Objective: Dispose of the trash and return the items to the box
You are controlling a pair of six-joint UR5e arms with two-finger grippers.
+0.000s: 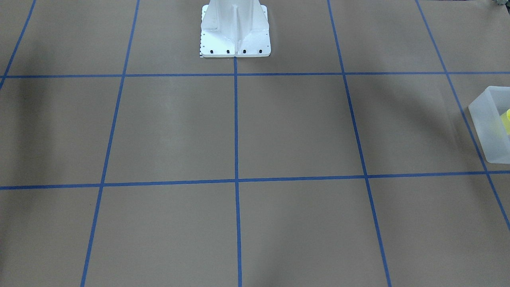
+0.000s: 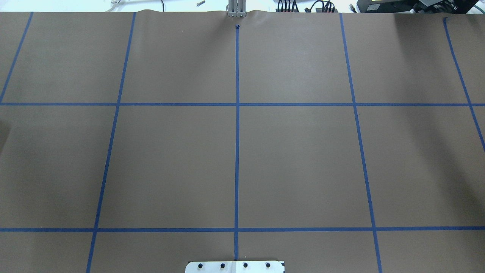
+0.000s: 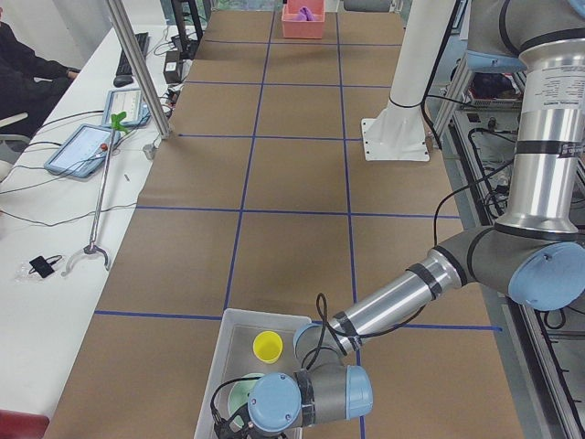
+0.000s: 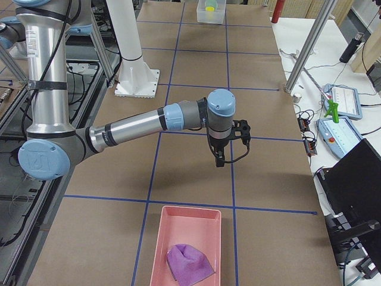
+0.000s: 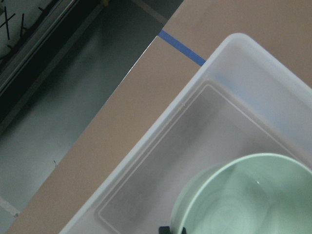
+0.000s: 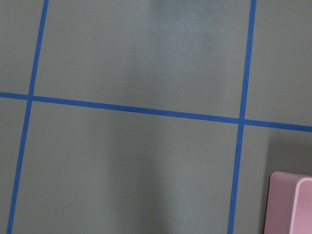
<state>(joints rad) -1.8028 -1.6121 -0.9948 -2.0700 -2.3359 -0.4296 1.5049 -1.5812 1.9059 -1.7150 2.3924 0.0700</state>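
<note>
The frosted-white box (image 3: pixel 236 340) stands at the table's near end in the exterior left view, and its corner shows in the front-facing view (image 1: pixel 487 119). A small yellow cup (image 3: pixel 268 346) stands upright inside it, beside a pale green bowl (image 3: pixel 239 395). My left gripper (image 3: pixel 223 424) hangs down into the box at the bowl. It is nearly shut, just starting to open. The left wrist view shows the bowl (image 5: pixel 243 192) close below and a dark fingertip (image 5: pixel 170 229) by its rim. My right gripper (image 4: pixel 219 161) hovers over bare table; its state cannot be told.
A pink tray (image 4: pixel 189 229) with a purple cloth (image 4: pixel 189 263) lies at the table's other end, and its corner shows in the right wrist view (image 6: pixel 291 204). The white robot base (image 1: pixel 235 30) stands at the table's middle back. Monitors, tablets and cables lie beyond the far edge.
</note>
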